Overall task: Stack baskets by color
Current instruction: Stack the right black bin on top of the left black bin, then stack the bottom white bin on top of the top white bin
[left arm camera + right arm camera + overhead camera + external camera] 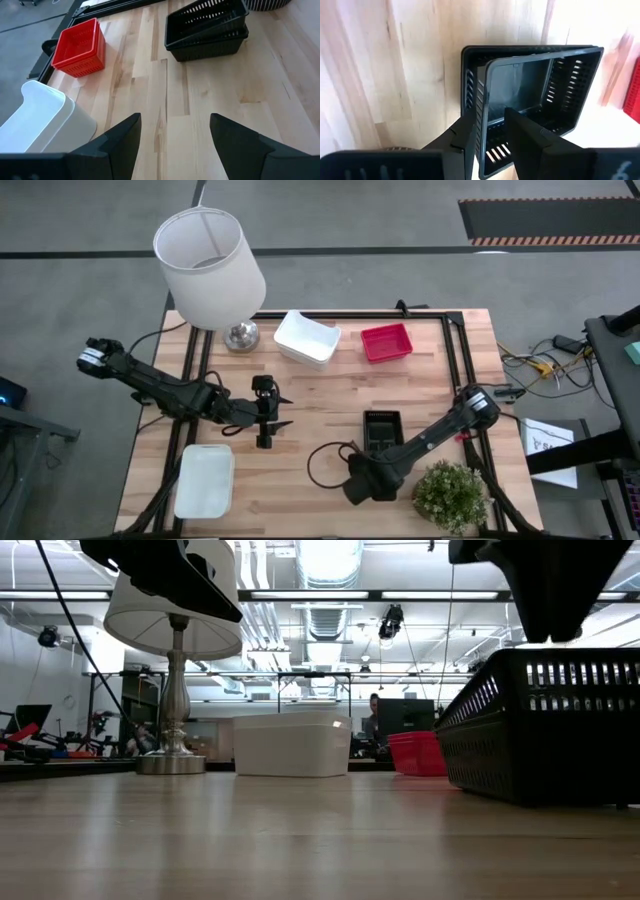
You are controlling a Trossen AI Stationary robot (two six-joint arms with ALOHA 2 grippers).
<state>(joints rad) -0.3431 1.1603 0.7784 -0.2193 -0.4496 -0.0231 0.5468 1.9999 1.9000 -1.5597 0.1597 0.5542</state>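
Two black mesh baskets sit nested at the table's near right; the upper one lies tilted in the lower. My right gripper points down over their near end, open, with the upper basket's short wall between its fingers. White baskets stand at the far middle and a red stack lies to their right. Another white basket lies at the near left. My left gripper waits open above the table's middle left. My right gripper comes from above, one finger inside the upper black basket and one outside its short wall. A gap shows beside the inner finger. Whether the outer finger touches the wall I cannot tell. The basket rests tilted in the lower one.
A lamp with a white shade stands at the far left corner. A small potted plant sits at the near right corner beside my right arm. A dark cable loops from my right arm above the wood near the black baskets. Bare wood lies in the middle.
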